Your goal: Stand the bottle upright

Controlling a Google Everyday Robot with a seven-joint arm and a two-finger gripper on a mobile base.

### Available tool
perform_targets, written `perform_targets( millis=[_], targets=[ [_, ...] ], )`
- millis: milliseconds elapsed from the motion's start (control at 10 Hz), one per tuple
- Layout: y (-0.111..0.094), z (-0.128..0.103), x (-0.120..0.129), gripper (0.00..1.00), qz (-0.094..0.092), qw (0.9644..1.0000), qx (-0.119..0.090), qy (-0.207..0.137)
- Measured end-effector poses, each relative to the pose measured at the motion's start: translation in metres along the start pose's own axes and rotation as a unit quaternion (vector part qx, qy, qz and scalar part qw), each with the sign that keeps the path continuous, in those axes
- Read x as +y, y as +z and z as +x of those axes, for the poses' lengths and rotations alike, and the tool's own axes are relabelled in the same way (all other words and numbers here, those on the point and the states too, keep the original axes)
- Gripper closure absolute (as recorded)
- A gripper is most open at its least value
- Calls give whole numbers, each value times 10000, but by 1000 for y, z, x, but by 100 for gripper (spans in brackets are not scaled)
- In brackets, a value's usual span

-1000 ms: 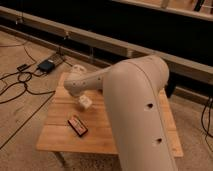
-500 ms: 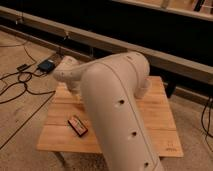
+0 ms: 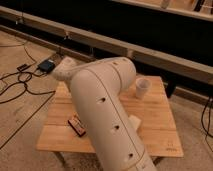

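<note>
My white arm (image 3: 102, 105) fills the middle of the camera view, rising from the bottom edge and bending left over the wooden table (image 3: 160, 132). Its far end (image 3: 65, 68) hangs above the table's back left corner. The gripper is hidden behind the arm's thick link and is shut; whether it holds anything does not show. A small pale piece that looks like the bottle (image 3: 134, 121) peeks out at the arm's right edge, low on the table top. Most of it is covered by the arm.
A white cup (image 3: 142, 88) stands upright near the table's back right. A small dark red-brown object (image 3: 76, 125) lies near the front left. Black cables (image 3: 20, 80) and a dark box (image 3: 47, 66) lie on the floor at left. A long dark rail (image 3: 150, 50) runs behind.
The arm has swung left and nearer the camera, covering the table's middle. Its far end has moved only slightly and is still over the table's back left corner. The cup now shows.
</note>
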Motion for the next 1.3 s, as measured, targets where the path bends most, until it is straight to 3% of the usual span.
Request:
perform_targets(
  millis=[100, 800, 900, 1300],
  targets=[
    [5, 0, -2, 97, -45, 10000, 39, 28],
    [18, 4, -9, 27, -257, 9993, 277, 44],
    [18, 5, -10, 21, -268, 9991, 314, 37],
    [19, 7, -13, 20, -296, 9987, 411, 25]
  ],
)
